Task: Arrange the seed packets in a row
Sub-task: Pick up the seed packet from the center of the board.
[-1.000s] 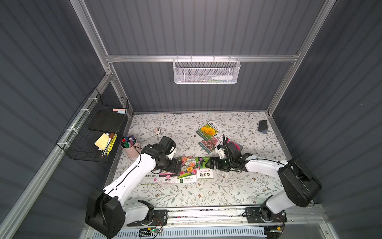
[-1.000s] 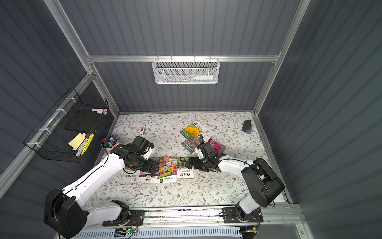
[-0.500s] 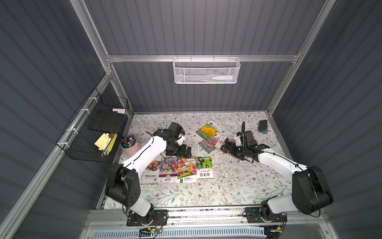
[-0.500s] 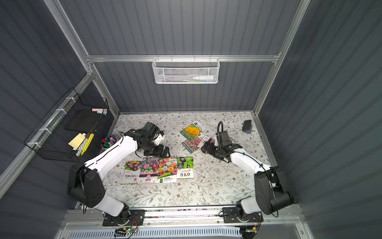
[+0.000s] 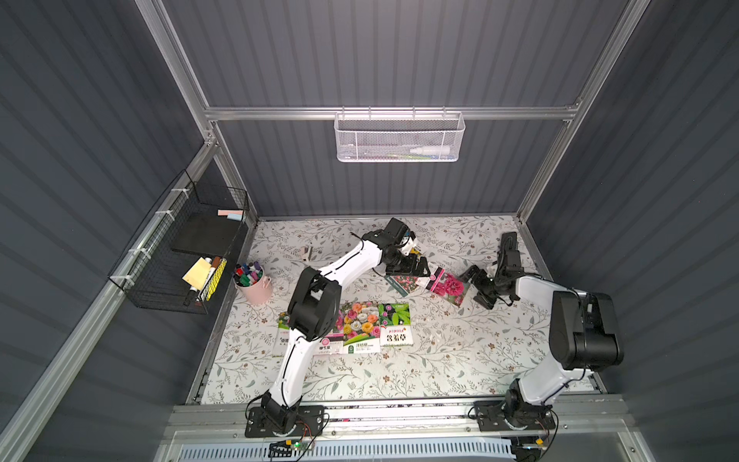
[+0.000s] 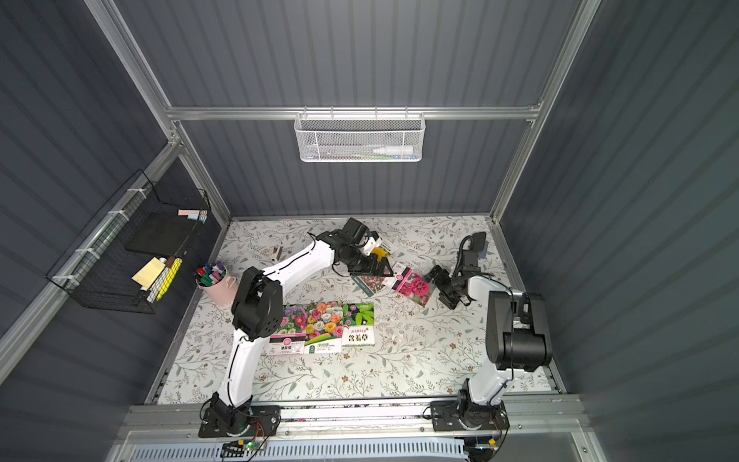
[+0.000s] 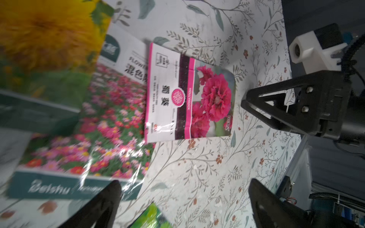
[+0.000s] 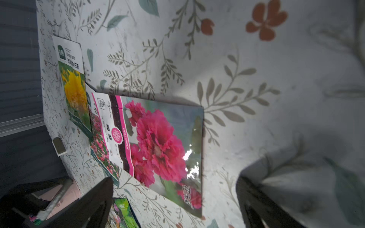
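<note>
Top-down view of a two-armed robot over a floral-patterned table [image 5: 440, 360], partway through lining up seed packets. The landmark is the hollyhock packet [image 5: 447, 285], which has deep pink blooms and a pink-and-white label band and lies flat at an angle.

Well apart from it, toward the robot's bases, a row of packets [image 5: 362, 328] is already laid edge to edge. It appears to hold four, and the left arm hides part of two. The green-leaf packet [image 5: 395, 320] is the end of the row nearest the hollyhock packet.

Two more loose packets lie at the hollyhock packet's label end. The pink-meadow packet [image 7: 110, 126] is tucked partly beneath the hollyhock packet, and the yellow-flower packet [image 8: 76, 92] lies beyond it and overlaps it.

The left gripper [image 5: 414, 267] hangs over those two, just beside the hollyhock packet's label end. Its jaws are spread wide and hold nothing. The right gripper [image 5: 476, 288] sits just beside the opposite, flower end, low to the table, equally wide and empty.

The step in hand looks like fetching the next loose packet, with three left to place. The hollyhock packet lies on top of its neighbour and closest to the right gripper, so it seems the natural one to take first. The packet is thin, flat and glossy, so a finger likely has to catch an edge or slide it before pinching. It then belongs beside the green-leaf packet, squared to the row.
</note>
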`<state>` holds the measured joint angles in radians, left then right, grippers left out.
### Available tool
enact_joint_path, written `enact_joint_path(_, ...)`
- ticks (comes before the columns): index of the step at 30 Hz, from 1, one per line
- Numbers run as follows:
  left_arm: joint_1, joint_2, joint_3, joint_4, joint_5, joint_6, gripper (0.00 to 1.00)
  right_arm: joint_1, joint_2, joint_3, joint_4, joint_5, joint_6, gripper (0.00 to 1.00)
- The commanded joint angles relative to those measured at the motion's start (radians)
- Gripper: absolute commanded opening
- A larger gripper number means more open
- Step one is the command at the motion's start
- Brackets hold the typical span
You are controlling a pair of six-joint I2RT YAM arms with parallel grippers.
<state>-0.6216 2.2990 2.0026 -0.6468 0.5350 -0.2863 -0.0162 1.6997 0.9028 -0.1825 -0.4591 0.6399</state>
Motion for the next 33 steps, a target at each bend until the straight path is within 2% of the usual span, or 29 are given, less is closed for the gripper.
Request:
enact_joint_path(1,0.01,0.086,0.112,0.035,0.023,-0.052,0.99,0.0,0.046,0.008,0.031,-0.051,0.023,0.99)
enact_joint_path(4,0.01,0.15,0.165,0.062,0.015,-0.065,0.99,-0.001,0.076,0.008,0.058,-0.065,0.032,0.99)
enact_joint_path(8,0.007,0.197,0.159,0.105,-0.01,-0.067,0.99,-0.001,0.124,0.003,0.117,-0.102,0.059,0.99)
enact_joint_path(13,0.003,0.251,0.154,0.179,0.023,-0.149,1.0,0.0,0.175,-0.004,0.177,-0.145,0.09,0.99)
enact_joint_path(22,-0.04,0.188,0.002,0.338,0.065,-0.297,0.97,0.001,0.224,-0.018,0.288,-0.214,0.152,0.98)
enact_joint_path(27,-0.04,0.135,-0.007,0.336,0.072,-0.296,0.82,0.001,0.222,-0.034,0.318,-0.219,0.163,0.98)
enact_joint_path(31,-0.04,0.113,0.009,0.333,0.089,-0.302,0.57,-0.001,0.211,-0.058,0.358,-0.232,0.185,0.97)
enact_joint_path(33,-0.04,0.106,0.01,0.341,0.098,-0.308,0.41,0.0,0.195,-0.078,0.398,-0.247,0.201,0.94)
